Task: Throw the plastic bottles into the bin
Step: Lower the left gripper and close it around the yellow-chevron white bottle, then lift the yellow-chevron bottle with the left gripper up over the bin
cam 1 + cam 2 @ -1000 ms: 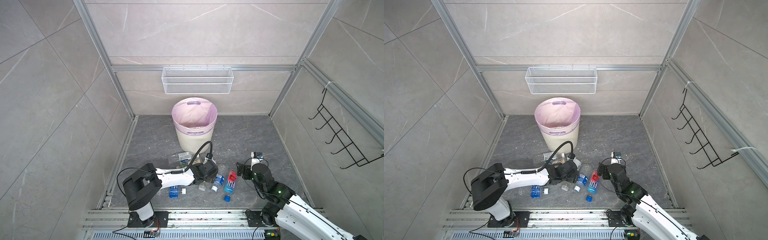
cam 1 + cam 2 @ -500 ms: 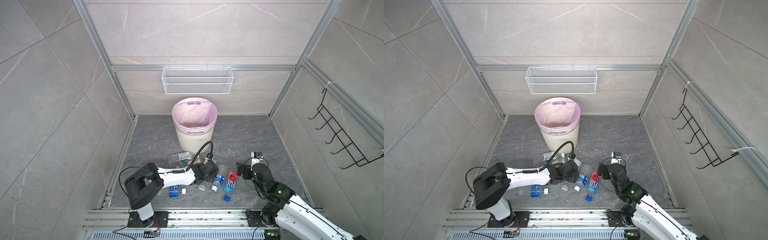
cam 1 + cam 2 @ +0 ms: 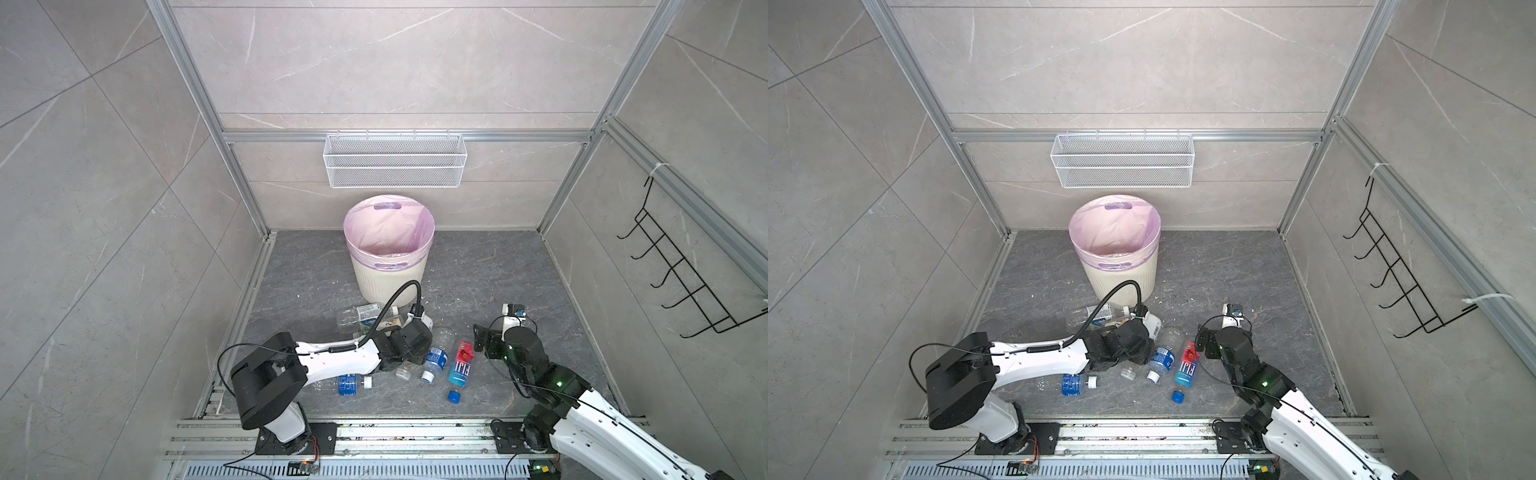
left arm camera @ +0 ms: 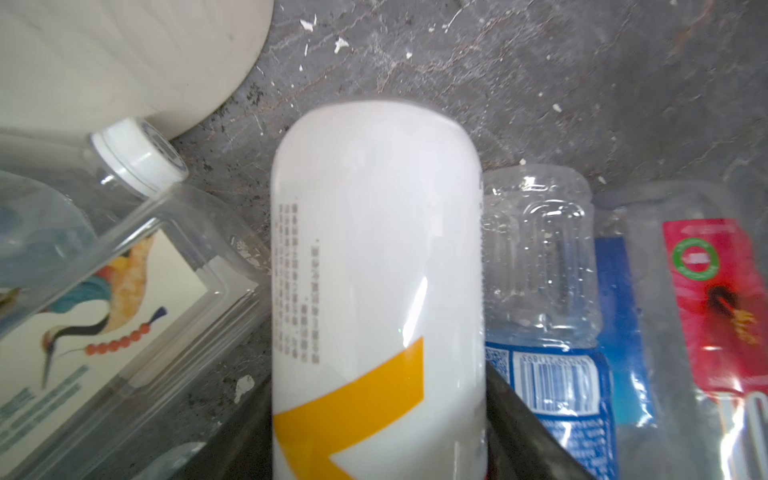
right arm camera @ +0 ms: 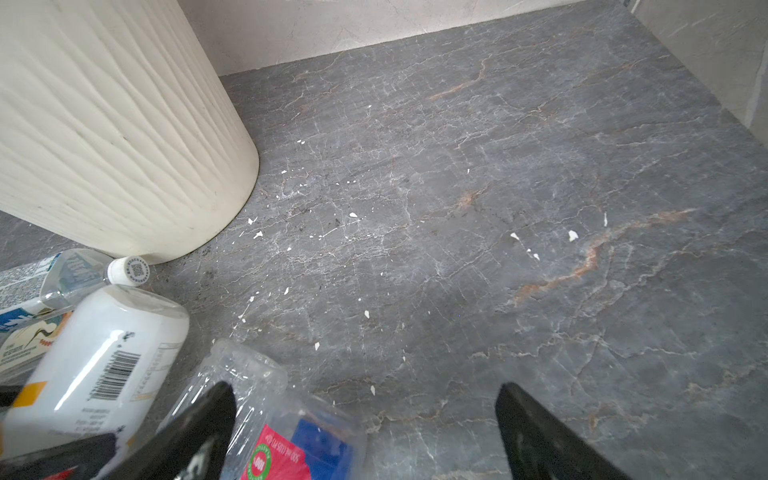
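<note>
White plastic bottle with yellow stripe [image 4: 374, 249] lies clamped in my left gripper [image 4: 376, 386]; my right gripper [image 5: 365, 388] jaws stand wide apart.

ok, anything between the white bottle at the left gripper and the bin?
A clear bottle with a white cap lies between the white bottle and the bin. The bin's own height is the barrier, so the bottle likely has to go up and over. The arm's cable arcs in front of the bin.
</note>
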